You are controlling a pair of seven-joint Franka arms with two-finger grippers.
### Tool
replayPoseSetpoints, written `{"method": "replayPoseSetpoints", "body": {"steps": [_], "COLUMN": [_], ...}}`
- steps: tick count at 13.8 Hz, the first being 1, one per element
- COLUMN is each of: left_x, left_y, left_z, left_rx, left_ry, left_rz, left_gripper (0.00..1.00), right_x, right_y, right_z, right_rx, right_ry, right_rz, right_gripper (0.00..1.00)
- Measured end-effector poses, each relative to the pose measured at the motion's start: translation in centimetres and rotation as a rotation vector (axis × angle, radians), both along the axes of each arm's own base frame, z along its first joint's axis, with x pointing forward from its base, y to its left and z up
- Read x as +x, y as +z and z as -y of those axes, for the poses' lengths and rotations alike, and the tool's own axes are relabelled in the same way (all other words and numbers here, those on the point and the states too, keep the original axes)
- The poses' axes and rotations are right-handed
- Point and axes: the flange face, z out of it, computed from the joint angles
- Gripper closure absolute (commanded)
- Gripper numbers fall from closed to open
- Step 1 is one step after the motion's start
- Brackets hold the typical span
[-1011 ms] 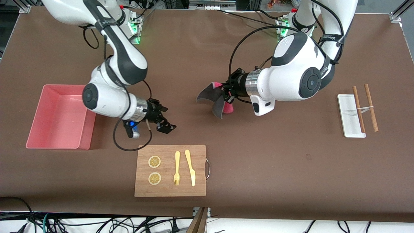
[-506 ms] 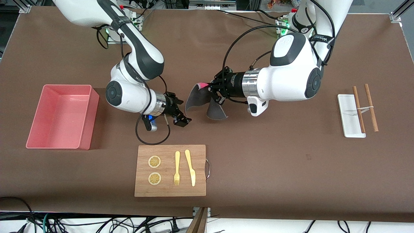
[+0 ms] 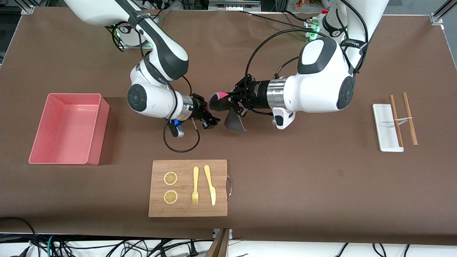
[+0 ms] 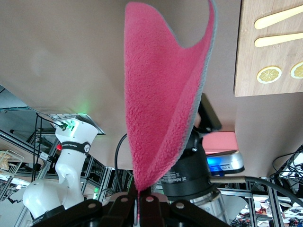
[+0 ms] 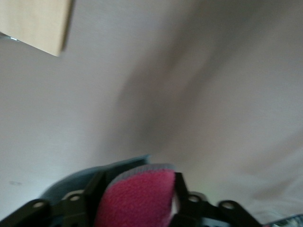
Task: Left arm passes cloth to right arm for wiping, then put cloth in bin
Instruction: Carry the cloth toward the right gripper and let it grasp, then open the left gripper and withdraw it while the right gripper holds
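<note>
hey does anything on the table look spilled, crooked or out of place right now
Nothing stands out. The cloth hangs in mid-air, pinched by the left gripper, its free end between the right gripper's fingers. The bin stands upright, and the cutlery lies straight on the cutting board.

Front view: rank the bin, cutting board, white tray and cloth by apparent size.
1. bin and cutting board: look about alike, too close to rank.
2. white tray.
3. cloth, bunched and raised, so unsure.

Right wrist view blurred; cloth (image 5: pixel 137 198) cut off by its edge. Right pincer (image 3: pixel 211 113) fingertips hidden by cloth folds, grip unclear. Left pincer (image 4: pixel 142 201) cropped.
</note>
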Motion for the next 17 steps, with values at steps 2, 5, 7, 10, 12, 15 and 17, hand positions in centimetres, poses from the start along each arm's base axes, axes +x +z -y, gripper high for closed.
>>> {"method": "replayPoseSetpoints", "body": {"steps": [2,5,7,10,12,15,17], "left_x": [0.1,0.2,0.2,0.3,0.4,0.7,1.3], "left_y": [0.1,0.1,0.1,0.1,0.1,0.1,0.2], "left_z": [-0.1,-0.2,-0.3,-0.4,-0.5,-1.0,-1.9], "left_rx": [0.000,0.000,0.001,0.001,0.002,0.004,0.004], "left_ry": [0.002,0.005,0.007,0.009,0.010,0.020,0.034], "left_rz": [0.001,0.001,0.001,0.002,0.003,0.005,0.006], "left_gripper": [1.00,1.00,1.00,0.34,0.00,0.00,0.00], "right_x": [-0.2,-0.3,-0.2,-0.2,-0.1,0.0,-0.3], "right_y": [-0.1,-0.1,-0.1,0.0,0.0,0.3,0.2], "right_z": [0.0,0.1,0.1,0.1,0.2,0.4,0.5], "right_rx": [-0.007,-0.008,-0.007,-0.007,-0.006,-0.006,-0.012], "right_ry": [0.012,0.013,0.012,0.012,0.011,0.014,0.040], "right_rz": [-0.018,-0.020,-0.019,-0.019,-0.017,-0.017,-0.035], "right_gripper": [1.00,1.00,1.00,1.00,1.00,1.00,1.00]}}
